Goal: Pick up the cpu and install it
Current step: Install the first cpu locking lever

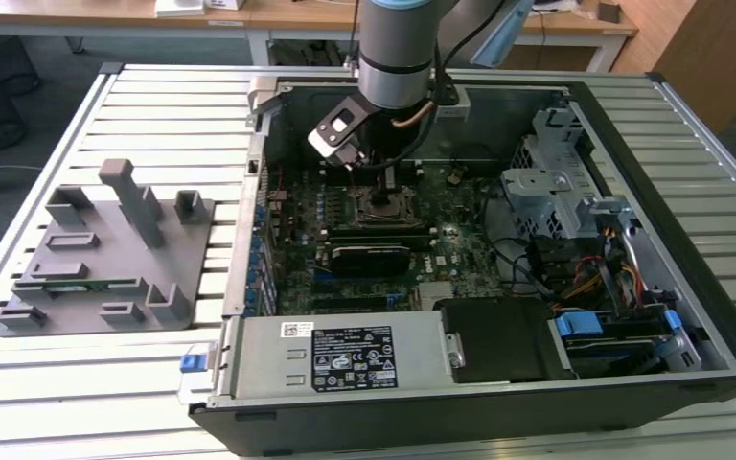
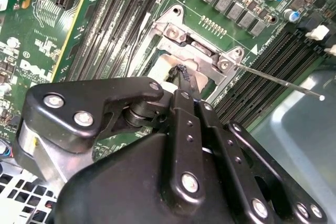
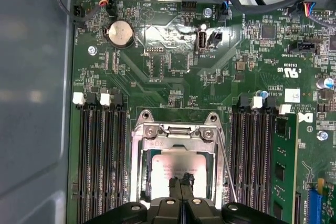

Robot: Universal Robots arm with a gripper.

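- In the exterior view, I see the arm reaching down into the open computer case (image 1: 707, 316), with the gripper (image 1: 375, 196) lowered right over the socket frame (image 1: 387, 217) on the motherboard (image 1: 464, 254).
- The grey plastic fixture (image 1: 100, 259) sits well apart from the socket frame, outside the case on the slatted table (image 1: 74, 402). It lies toward the exterior view's left, and a thin green memory stick (image 1: 80, 285) lies in it.
- In the first wrist view, the cpu (image 3: 168, 170) lies flat inside the socket frame (image 3: 178, 132). It is a small square chip with a pale silver-grey metal top and faint print across it.
- The metal edges of the frame border the chip on the sides I can see.
- The two black fingertips (image 3: 174, 183) are drawn together with no gap between them, directly over the chip's top. I cannot tell whether they press on it.
- The thin wire lever (image 3: 227, 169) runs along one side of the socket frame, and the dark memory slots (image 3: 100, 166) flank it on both sides.
- In the second wrist view, the gripper's black linkage covers most of the socket frame.
- The narrow closed tips come down inside the frame, onto or just above a pale patch of the cpu (image 2: 160, 69).
- The lever (image 2: 278, 81) sticks out sideways from the frame's corner.
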